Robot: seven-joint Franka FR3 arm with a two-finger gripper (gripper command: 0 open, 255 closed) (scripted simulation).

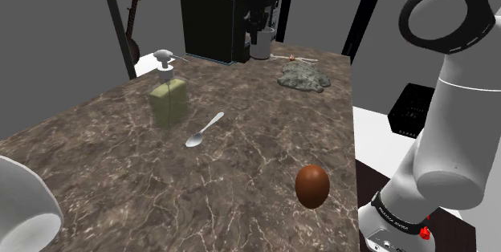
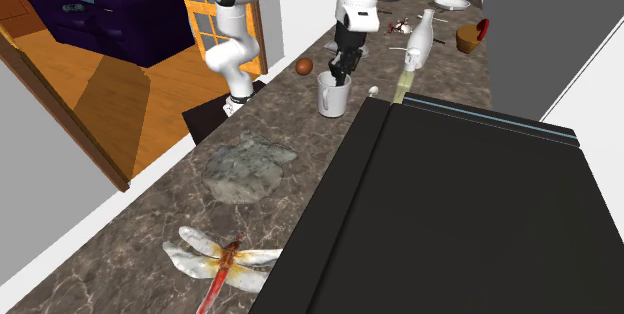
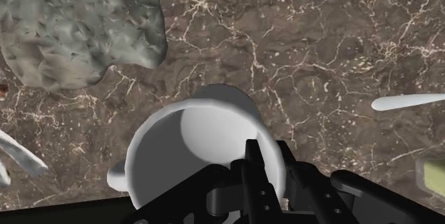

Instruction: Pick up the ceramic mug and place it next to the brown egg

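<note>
Two black jaws are clenched on the white mug [image 3: 185, 144] at one side of its rim, one inside, one outside. The mug stands on the marbled bench [image 3: 321, 37], upper middle of the second exterior view. So lopsided a grip may let it tilt or slip when lifted. Farther off, up and left, the brown egg [image 2: 305, 66] could roll if bumped.

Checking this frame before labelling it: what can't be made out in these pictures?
- Wrist view: near rim of the mug, covered by the end effector.
- Shoulder view: a white rounded thing, cut off at the lower left corner; no telling what it is.
- Second exterior view: the black machine, cut off by the right and bottom edges.
- Second exterior view: the far dishes, too small to name.
</note>
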